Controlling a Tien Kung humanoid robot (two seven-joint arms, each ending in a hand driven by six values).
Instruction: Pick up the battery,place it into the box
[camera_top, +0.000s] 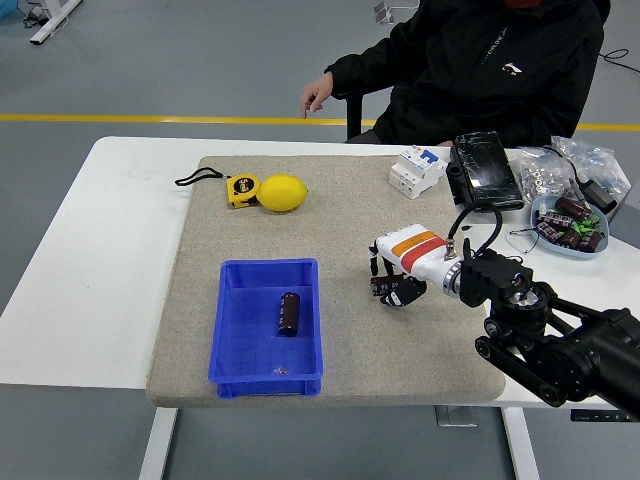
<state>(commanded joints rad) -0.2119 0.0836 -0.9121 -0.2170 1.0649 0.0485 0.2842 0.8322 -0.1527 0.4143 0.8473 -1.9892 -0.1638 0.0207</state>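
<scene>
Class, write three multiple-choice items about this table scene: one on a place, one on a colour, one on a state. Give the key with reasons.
1. Where is the battery?
A. inside the blue box
B. beside the lemon
C. in the right hand

2. What colour is the tape measure?
A. red
B. yellow
C. green

3. What does the right hand hold?
A. the lemon
B. the battery
C. a dark capacitor

Key: 1 A, the battery lies on the box floor. 2 B, its case is yellow, next to the lemon. 3 C, the fingers hang curled over the mat, grasping a dark capacitor.
</scene>
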